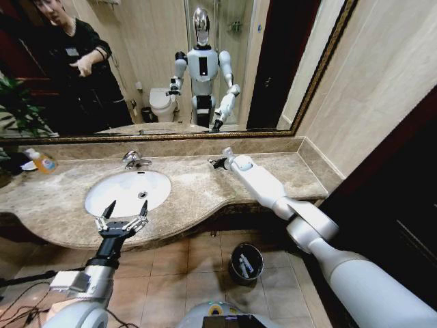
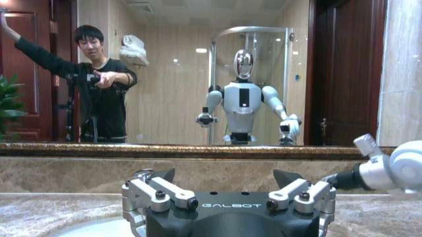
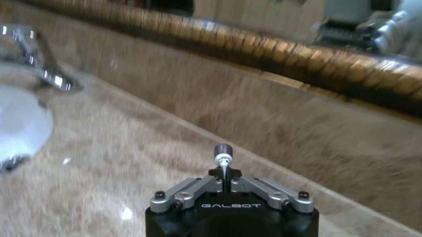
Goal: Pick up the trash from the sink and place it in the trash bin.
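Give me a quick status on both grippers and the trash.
Left gripper open at the sink's front rim. Right gripper shut on a small piece of trash over the counter. Trash bin on the floor, path clear.

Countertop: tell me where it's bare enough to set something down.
Bare marble runs from the sink rightward to the side wall, past the right hand, which holds a small piece. The far left end is crowded by the soap bottle. The left hand hangs open at the sink's front rim.

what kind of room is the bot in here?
A bathroom, probably in a hotel: white sink with chrome faucet set in a marble counter, wall mirror reflecting a toilet.
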You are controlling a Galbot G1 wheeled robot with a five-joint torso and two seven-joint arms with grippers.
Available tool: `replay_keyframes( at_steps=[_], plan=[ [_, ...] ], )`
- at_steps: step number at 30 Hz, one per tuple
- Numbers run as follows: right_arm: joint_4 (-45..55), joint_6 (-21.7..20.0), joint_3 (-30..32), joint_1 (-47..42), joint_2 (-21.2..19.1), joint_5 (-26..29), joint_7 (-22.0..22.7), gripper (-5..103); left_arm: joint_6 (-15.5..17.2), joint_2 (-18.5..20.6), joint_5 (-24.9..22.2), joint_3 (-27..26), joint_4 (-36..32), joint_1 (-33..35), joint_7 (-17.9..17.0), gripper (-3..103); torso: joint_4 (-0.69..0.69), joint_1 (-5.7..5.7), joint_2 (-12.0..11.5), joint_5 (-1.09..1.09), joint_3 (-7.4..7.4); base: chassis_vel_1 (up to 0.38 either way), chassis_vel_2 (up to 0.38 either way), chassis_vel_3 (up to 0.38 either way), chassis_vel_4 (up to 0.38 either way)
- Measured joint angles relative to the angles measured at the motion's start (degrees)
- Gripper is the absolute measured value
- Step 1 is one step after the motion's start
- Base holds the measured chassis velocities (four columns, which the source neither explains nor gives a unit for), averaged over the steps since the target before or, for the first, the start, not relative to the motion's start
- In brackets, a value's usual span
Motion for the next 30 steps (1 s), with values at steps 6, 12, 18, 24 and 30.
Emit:
replay_keyframes(
  at_steps=[6, 12, 18, 24, 30],
  plan=[
    [19.7, -2.3, -1.9, -3.2, -9.6, 11.7, 9.2, 1, 0.0, 0.0, 0.0, 0.0, 0.0, 0.0, 0.0, 100, -0.01, -0.01, 0.0, 0.0, -0.02, 0.0, 0.0, 0.0, 0.0],
    [36.0, -2.5, 2.9, -10.0, -20.6, 18.2, 11.0, 1, 0.0, 0.0, 0.0, 0.0, 0.0, 0.0, 0.0, 100, 0.02, -0.01, 0.0, -0.01, -0.02, 0.0, 0.0, 0.0, 0.0],
    [53.5, 0.0, 15.4, -27.9, -35.1, 20.4, 8.4, 1, 0.0, 0.0, 0.0, 0.0, 0.0, 0.0, 0.0, 100, -0.1, -0.02, 0.0, 0.03, -0.02, 0.0, 0.0, 0.0, 0.0],
    [61.0, 5.4, 23.7, -40.6, -37.4, 18.2, 2.2, 1, 0.0, 0.0, 0.0, 0.0, 0.0, 0.0, 0.0, 100, 0.06, -0.02, 0.0, 0.03, -0.02, 0.007, 0.0, 0.0, 0.009],
    [67.3, 11.7, 40.6, -64.0, -34.5, 11.4, -5.2, 1, 0.0, 0.0, 0.0, 0.0, 0.0, 0.0, 0.0, 100, -0.02, -0.01, 0.0, 0.0, -0.02, 0.017, 0.022, 0.012, 0.021]
  ],
)
